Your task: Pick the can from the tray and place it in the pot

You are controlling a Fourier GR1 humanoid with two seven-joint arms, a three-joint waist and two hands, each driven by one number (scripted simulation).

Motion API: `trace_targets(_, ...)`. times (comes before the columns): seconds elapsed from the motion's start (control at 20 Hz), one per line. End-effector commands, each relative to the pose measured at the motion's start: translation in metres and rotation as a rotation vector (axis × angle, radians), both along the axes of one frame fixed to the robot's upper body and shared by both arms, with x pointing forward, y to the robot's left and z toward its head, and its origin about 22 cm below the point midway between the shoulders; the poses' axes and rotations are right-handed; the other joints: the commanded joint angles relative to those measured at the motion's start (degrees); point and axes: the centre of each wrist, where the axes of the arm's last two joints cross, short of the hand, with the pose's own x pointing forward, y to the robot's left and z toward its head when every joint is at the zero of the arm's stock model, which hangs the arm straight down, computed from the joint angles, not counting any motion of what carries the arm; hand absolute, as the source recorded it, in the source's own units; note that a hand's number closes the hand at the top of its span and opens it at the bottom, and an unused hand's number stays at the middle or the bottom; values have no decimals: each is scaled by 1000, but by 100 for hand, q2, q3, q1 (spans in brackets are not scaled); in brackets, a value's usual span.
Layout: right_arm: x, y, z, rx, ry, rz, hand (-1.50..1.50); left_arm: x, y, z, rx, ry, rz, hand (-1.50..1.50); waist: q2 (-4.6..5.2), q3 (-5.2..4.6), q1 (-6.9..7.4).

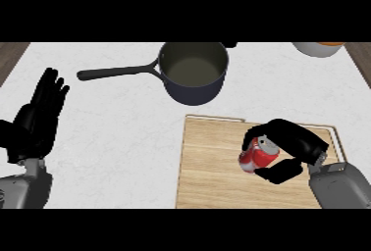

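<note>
1. left hand (pixel 39 115): at 9 o'clock of the view, fingers straight and apart, pointing up, holding nothing. resting, not part of the move.
2. counter (pixel 123 142): pale marbled top. everything sits on it.
3. pot (pixel 192 95): dark, at 12 o'clock, long handle (pixel 116 72) sticking out toward 9 o'clock. nothing visible inside, mouth wide, plenty of room for the can.
4. tray (pixel 210 166): flat wooden board at 5 o'clock, close to the pot.
5. can (pixel 258 156): red with a silver top, over the tray's right half, tilted with its top toward 1 o'clock. cannot tell if its base is touching the wood or already off it. pot lies at about 11 o'clock from it.
6. right hand (pixel 293 139): comes in from 5 o'clock and is clamped on the can, fingers over the upper side, thumb under the lower side.
7. handling, my judgement: probably light, thin stiff metal wall, smooth and rounded, so it could slide or roll in the grip. it may dent if squeezed but is not fragile. best hold is around the mid body, opposite sides, as it is now. level it out before lowering it into the pot.
8. white bowl (pixel 315 49): at 1 o'clock, cut off by the edge, something orange in it. not needed.
</note>
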Motion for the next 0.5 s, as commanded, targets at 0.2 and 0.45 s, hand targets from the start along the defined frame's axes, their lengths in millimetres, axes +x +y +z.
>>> trace_targets(0.2,5,5,-8,5,-15,39,150,-11,-14,-10,-14,16,8,0,2,4,-3)
trace_targets(0.45,-29,153,-5,-46,-90,51,150,7,-5,9,17,0,-43,0,16,-19,297)
